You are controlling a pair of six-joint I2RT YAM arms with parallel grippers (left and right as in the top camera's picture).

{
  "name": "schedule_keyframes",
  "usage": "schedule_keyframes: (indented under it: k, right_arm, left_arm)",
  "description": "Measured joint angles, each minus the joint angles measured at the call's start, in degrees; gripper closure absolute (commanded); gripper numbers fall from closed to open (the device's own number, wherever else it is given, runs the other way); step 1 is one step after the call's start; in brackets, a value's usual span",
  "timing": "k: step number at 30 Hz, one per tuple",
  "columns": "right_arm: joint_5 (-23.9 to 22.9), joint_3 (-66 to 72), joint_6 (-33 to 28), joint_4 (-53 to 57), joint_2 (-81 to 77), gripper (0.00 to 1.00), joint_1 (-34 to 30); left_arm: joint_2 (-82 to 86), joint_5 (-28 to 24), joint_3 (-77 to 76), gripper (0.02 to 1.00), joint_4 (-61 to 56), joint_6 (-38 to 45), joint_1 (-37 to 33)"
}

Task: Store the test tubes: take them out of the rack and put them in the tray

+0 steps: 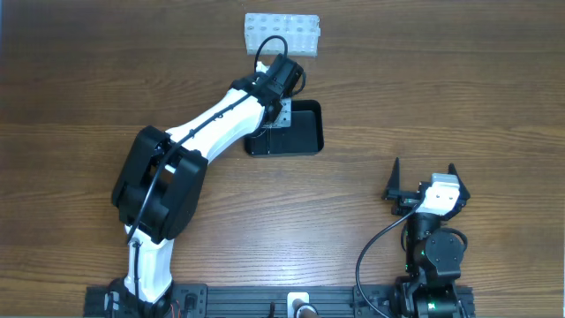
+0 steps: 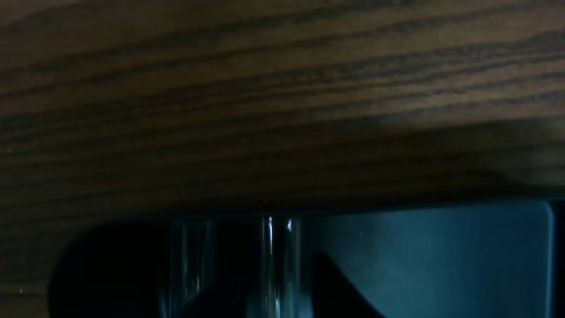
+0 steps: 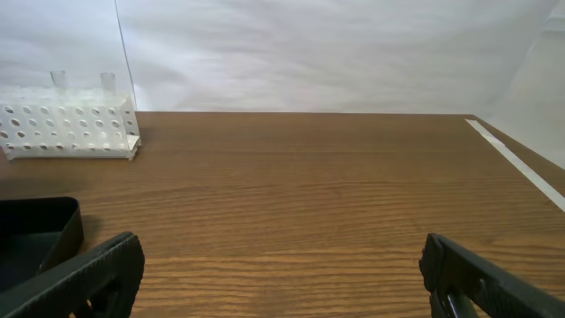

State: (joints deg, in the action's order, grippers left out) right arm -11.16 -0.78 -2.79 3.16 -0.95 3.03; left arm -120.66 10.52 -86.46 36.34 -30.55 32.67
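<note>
Top: my L gripper (image 1: pixel 278 117) low over tray (image 1: pixel 307 137), rack (image 1: pixel 281 34) just beyond; L wrist: tubes (image 2: pixel 278 265) at tray, grip state can't tell; R wrist: R gripper (image 3: pixel 282 283) spread, idle, 2 rack tubes (image 3: pixel 108 81) left, so I judge partly done.

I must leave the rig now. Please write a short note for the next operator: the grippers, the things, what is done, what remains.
Left gripper: low over the black tray; its grip cannot be judged.
Right gripper: open, empty, parked away from the work.
Rack: beyond the tray, with two test tubes standing in it.
Done: two glass tubes show at the tray; held or lying, unclear.
Left: move the rack's two tubes into the tray.
</note>
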Motion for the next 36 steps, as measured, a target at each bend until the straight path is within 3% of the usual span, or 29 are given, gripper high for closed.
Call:
schedule_keyframes:
  k: [2, 4, 8, 11, 17, 21, 29, 36]
  right_arm:
    - [0.0, 0.0, 0.0, 0.0, 0.0, 0.009, 0.0]
    - [0.0, 0.0, 0.0, 0.0, 0.0, 0.007, 0.0]
    - [0.0, 0.0, 0.0, 0.0, 0.0, 0.007, 0.0]
    - [0.0, 0.0, 0.0, 0.0, 0.0, 0.007, 0.0]
    - [0.0, 0.0, 0.0, 0.0, 0.0, 0.007, 0.0]
    - [0.0, 0.0, 0.0, 0.0, 0.0, 0.009, 0.0]
    - [0.0, 0.0, 0.0, 0.0, 0.0, 0.007, 0.0]
    - [0.0, 0.0, 0.0, 0.0, 0.0, 0.009, 0.0]
  left_arm:
    - [0.0, 0.0, 0.0, 0.682, -0.6, -0.1, 0.0]
    - [0.0, 0.5, 0.0, 0.597, -1.0, -0.2, 0.0]
    - [2.2, 3.4, 0.3, 0.272, -1.9, -0.1, 0.0]
    - [7.1, 5.3, 0.6, 0.145, -6.6, 1.6, -0.9]
    - [20.5, 3.4, 0.4, 0.020, -18.8, 11.8, -10.0]
    - [25.9, 1.9, 0.3, 0.018, -20.9, 19.2, -15.6]
    - [32.0, 0.5, 2.6, 0.018, -25.6, 30.4, -17.0]
    - [47.2, -2.4, 23.7, 0.018, -41.6, 34.4, -19.8]
